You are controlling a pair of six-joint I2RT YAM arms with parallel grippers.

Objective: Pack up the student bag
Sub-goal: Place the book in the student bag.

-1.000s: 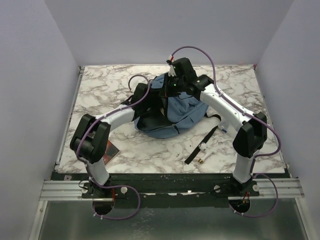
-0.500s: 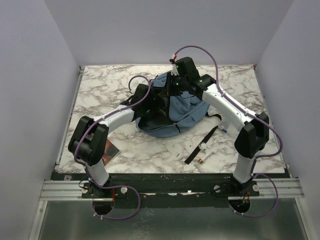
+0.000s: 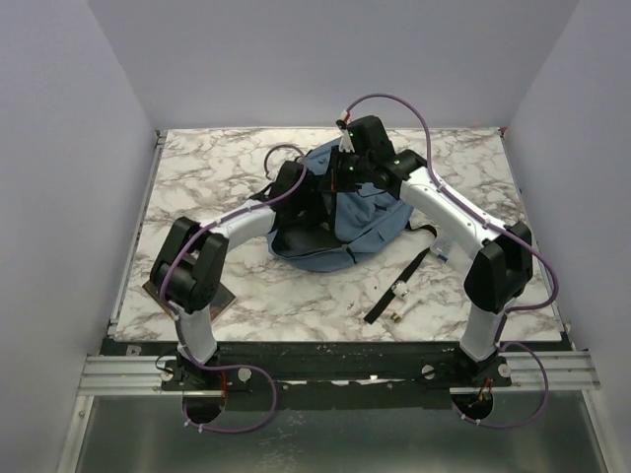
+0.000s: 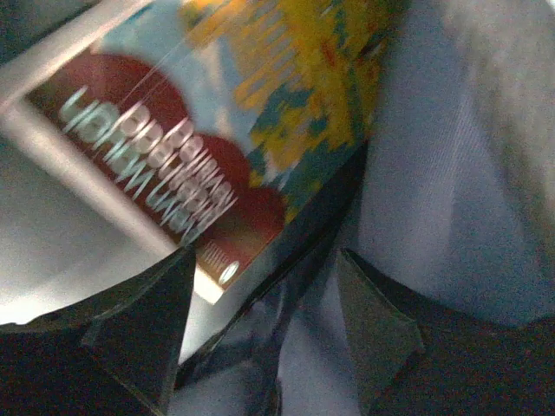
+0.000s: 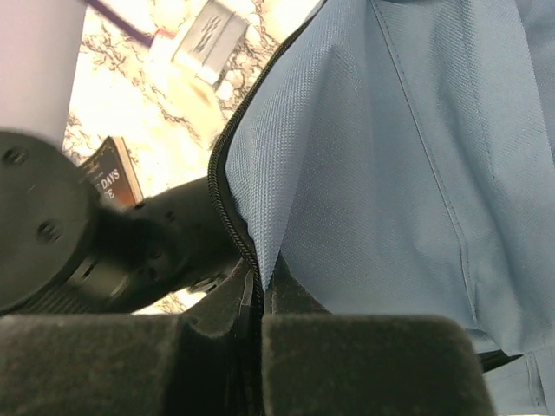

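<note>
The student bag [image 3: 347, 219], dusty blue, lies mid-table with its zipped opening held up. My right gripper [image 3: 342, 175] is shut on the bag's zipper edge [image 5: 260, 286]; the blue fabric [image 5: 390, 156] fills the right wrist view. My left gripper [image 3: 294, 189] reaches into the opening. In the left wrist view it is open [image 4: 260, 338], with dark fingers [image 4: 143, 325] spread apart and nothing between them. Just beyond them a book with a red, yellow and blue cover [image 4: 225, 130] lies inside the bag against its blue lining [image 4: 451, 173].
A dark book [image 3: 220, 301] lies on the marble table [image 3: 197, 168] by the left arm, also in the right wrist view [image 5: 113, 173]. A black webbing strap [image 3: 404, 278] and two small pen-like items [image 3: 398, 292] lie right of the bag.
My left gripper has stayed at about the same place in the bag's opening. My right gripper has held the zipper edge almost still.
</note>
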